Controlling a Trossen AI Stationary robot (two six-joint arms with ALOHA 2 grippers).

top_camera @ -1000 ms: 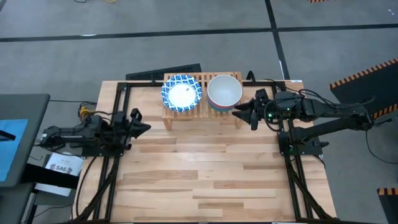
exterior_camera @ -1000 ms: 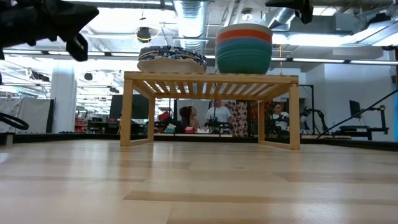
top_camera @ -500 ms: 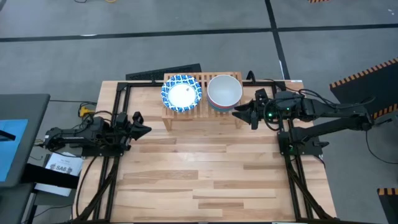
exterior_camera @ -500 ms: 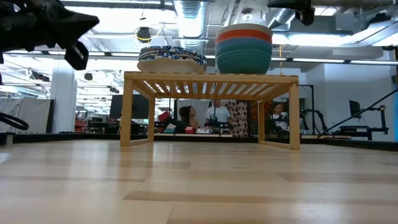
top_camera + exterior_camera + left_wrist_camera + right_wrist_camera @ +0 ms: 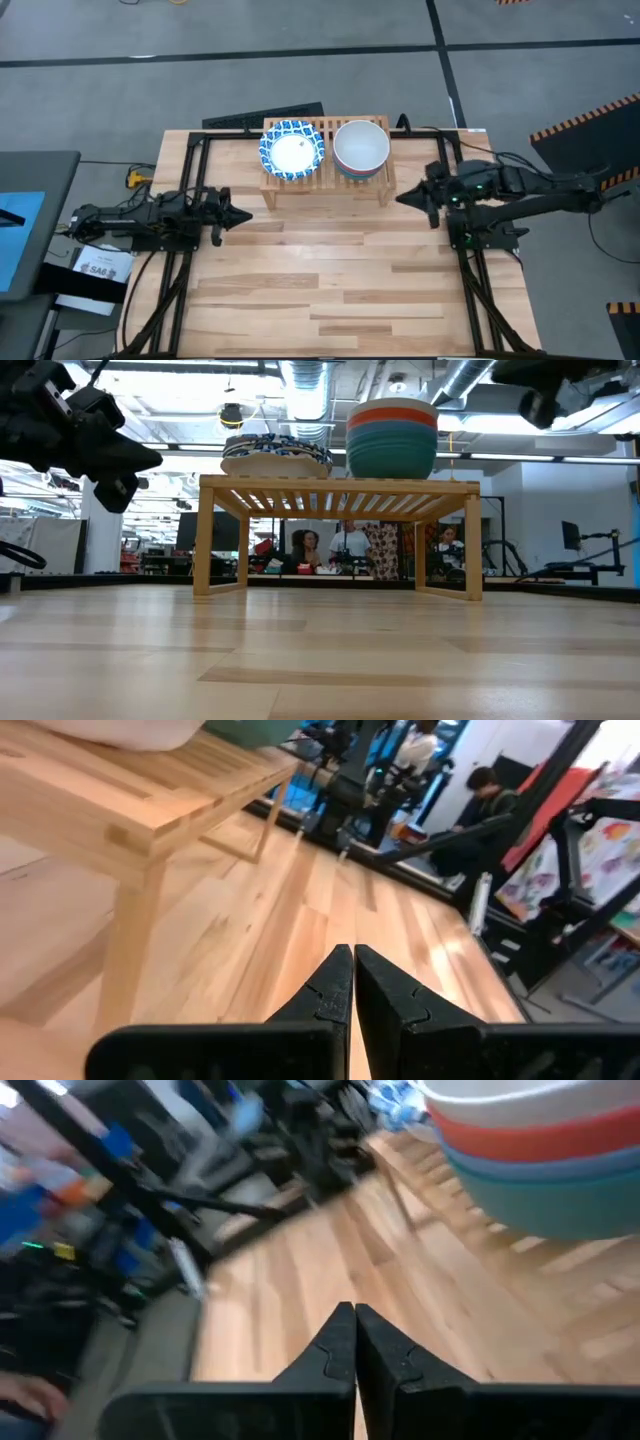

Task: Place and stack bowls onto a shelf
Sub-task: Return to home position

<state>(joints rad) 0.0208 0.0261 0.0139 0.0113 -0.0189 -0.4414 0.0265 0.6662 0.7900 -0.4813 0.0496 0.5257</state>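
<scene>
The light-wood shelf (image 5: 325, 185) stands on its legs at the table's far middle. On its slatted top sit two stacks of bowls: the blue-and-white patterned ones (image 5: 291, 150) on the left, and a stack with a white bowl on top (image 5: 361, 147) over red, blue and green ones (image 5: 392, 438) on the right. My left gripper (image 5: 243, 217) is shut and empty, left of the shelf and nearer. My right gripper (image 5: 402, 197) is shut and empty, just right of the shelf. Both show shut in their wrist views (image 5: 352, 982) (image 5: 353, 1338).
The plank tabletop (image 5: 330, 280) spreads out nearer than the shelf. A dark flat object (image 5: 265, 116) lies at the table's far edge behind the shelf. People sit in the room beyond the table (image 5: 350, 545).
My right gripper has drawn back from the white-topped stack toward the table's right edge and a little nearer. My left gripper has gone straight down. The bowls have stayed still.
</scene>
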